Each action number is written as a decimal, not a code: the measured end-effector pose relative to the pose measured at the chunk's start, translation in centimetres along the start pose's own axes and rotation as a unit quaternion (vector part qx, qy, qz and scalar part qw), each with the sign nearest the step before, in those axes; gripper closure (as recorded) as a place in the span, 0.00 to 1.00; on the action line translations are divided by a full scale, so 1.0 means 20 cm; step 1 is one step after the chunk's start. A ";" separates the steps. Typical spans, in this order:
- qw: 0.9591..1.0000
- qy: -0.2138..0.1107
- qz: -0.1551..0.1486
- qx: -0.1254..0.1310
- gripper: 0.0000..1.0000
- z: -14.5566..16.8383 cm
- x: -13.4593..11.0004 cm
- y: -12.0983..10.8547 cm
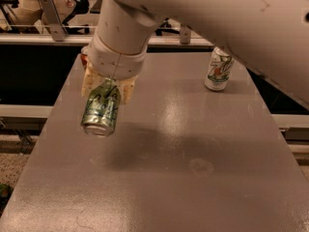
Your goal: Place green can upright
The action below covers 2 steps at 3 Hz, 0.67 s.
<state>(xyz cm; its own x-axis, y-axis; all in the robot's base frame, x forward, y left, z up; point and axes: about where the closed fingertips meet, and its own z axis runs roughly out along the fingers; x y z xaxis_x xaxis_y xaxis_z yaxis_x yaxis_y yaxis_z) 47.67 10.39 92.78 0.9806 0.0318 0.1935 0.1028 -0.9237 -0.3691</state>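
My gripper [107,90] hangs over the left part of the grey table [193,144], below the thick white arm [203,13]. Its tan fingers [89,83] are shut on the green can [101,108], a light green and silvery can with dark scribbly lettering. The can is held in the air, tilted, with its silver end pointing down and toward the camera. Its shadow lies on the table just below and to the right.
A white 7UP can [218,69] stands upright at the far right of the table. A red object [85,55] peeks out behind the arm at the far left edge. A rail and chairs lie beyond the table's far edge.
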 end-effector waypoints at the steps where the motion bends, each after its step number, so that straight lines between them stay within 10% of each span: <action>1: 0.998 0.028 0.019 0.060 1.00 -0.13 0.06 0.00; 2: 0.996 0.033 0.027 0.073 1.00 -0.16 0.06 -0.01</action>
<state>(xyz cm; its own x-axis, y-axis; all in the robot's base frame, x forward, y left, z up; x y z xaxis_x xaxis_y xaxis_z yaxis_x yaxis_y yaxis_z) 48.39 9.35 96.01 0.9727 -0.0469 0.2272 0.0772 -0.8582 -0.5074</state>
